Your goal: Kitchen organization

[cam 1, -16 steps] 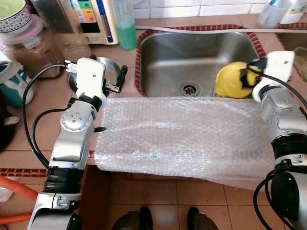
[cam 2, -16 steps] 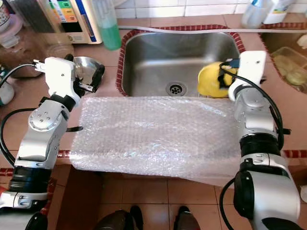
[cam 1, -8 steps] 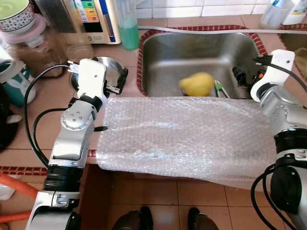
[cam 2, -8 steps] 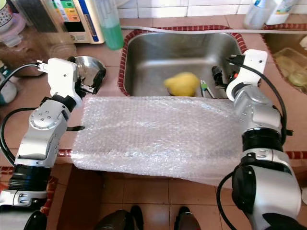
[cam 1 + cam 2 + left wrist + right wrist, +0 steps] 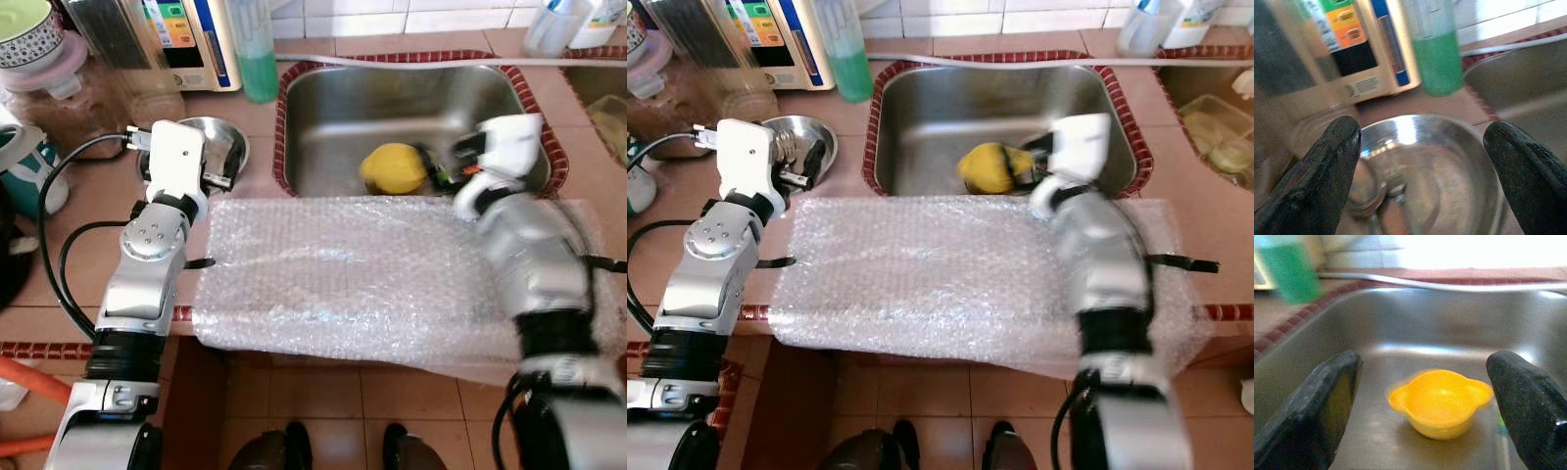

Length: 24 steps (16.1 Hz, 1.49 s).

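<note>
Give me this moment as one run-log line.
yellow bowl: upright in sink | right gripper: jaws open, facing it | left gripper: jaws open over steel bowl | bubble wrap: across counter front

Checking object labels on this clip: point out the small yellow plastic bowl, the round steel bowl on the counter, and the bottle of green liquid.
small yellow plastic bowl point(image 5: 1442, 403): right wrist view, inner hollow.
round steel bowl point(image 5: 1449, 161): left wrist view, inside wall.
bottle of green liquid point(image 5: 257, 59): left eye view, green lower body.

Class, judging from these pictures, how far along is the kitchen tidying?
Done: the yellow bowl sits upright in the sink. In hand: the right gripper, open, points at that bowl. Left: the steel bowl under the open left gripper and the bubble wrap on the counter.
</note>
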Motion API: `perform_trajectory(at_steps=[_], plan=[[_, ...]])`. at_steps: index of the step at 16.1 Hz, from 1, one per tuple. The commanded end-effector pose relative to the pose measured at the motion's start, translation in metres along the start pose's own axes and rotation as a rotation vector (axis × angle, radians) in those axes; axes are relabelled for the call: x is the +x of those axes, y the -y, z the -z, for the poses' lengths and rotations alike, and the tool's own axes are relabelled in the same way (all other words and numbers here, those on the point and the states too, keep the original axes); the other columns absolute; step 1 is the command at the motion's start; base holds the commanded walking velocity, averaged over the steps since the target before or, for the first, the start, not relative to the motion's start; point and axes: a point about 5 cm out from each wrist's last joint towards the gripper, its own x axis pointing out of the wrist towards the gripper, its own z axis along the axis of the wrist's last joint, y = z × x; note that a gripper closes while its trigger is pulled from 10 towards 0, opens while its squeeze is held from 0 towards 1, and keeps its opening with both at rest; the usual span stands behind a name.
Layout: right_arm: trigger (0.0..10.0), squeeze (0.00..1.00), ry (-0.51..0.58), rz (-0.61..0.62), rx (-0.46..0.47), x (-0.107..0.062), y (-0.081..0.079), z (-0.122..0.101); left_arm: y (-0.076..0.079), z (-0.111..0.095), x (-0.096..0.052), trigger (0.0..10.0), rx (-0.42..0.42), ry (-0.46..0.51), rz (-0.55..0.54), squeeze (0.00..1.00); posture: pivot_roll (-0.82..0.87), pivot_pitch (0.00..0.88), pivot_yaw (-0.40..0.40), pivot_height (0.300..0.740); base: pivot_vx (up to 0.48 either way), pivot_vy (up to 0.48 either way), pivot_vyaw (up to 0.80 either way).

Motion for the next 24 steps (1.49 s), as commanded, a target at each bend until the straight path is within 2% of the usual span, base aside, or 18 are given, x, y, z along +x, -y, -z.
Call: perform_trajectory(at_steps=[1,2,3,5,6,9,11,15,19,24], plan=[[10.0,0.0,0.025,-0.092,-0.004,-0.007,-0.021,-0.001,-0.009,0.008,-0.002,10.0,0.014,-0.047,-0.054,0.0,-0.09,0.273,0.121,0.74,0.0,0.0,0.0],[10.0,0.0,0.019,-0.155,-0.012,-0.015,-0.037,0.005,-0.013,0.012,-0.005,10.0,0.018,-0.067,-0.072,0.0,-0.09,0.274,0.118,0.74,0.0,0.0,0.0],[10.0,0.0,0.004,-0.186,-0.019,-0.021,-0.047,0.011,-0.02,0.014,-0.006,10.0,0.005,-0.076,-0.1,0.0,-0.09,0.274,0.115,0.74,0.0,0.0,0.0],[10.0,0.0,-0.011,-0.211,-0.022,-0.028,-0.057,0.018,-0.033,0.014,-0.005,10.0,-0.001,-0.084,-0.156,0.0,-0.09,0.272,0.109,0.74,0.0,0.0,0.0],[10.0,0.0,-0.014,-0.212,-0.008,-0.028,-0.061,0.017,-0.036,0.015,-0.006,10.0,-0.035,-0.102,-0.171,0.0,-0.09,0.271,0.106,0.74,0.0,0.0,0.0],[10.0,0.0,-0.018,-0.228,-0.017,-0.03,-0.066,0.016,-0.031,0.02,-0.012,10.0,-0.099,-0.149,-0.151,0.0,-0.09,0.272,0.106,0.74,0.0,0.0,0.0],[10.0,0.0,-0.025,-0.25,-0.013,-0.032,-0.069,0.016,-0.032,0.02,-0.015,10.0,-0.105,-0.152,-0.152,0.0,-0.08,0.273,0.105,0.74,0.0,0.0,0.0],[10.0,0.0,-0.017,-0.395,0.012,-0.037,-0.082,0.009,-0.041,0.015,-0.025,10.0,-0.16,-0.177,-0.179,0.0,-0.07,0.269,0.101,0.74,0.0,0.0,0.0],[10.0,0.0,-0.019,-0.414,-0.002,-0.038,-0.084,0.008,-0.048,0.011,-0.035,10.0,-0.158,-0.209,-0.179,0.0,-0.06,0.266,0.101,0.74,0.0,0.0,0.0],[10.0,0.0,-0.027,-0.43,-0.007,-0.038,-0.087,0.01,-0.051,0.008,-0.044,10.0,-0.228,-0.254,-0.147,0.0,-0.05,0.264,0.101,0.74,0.0,0.0,0.0]])
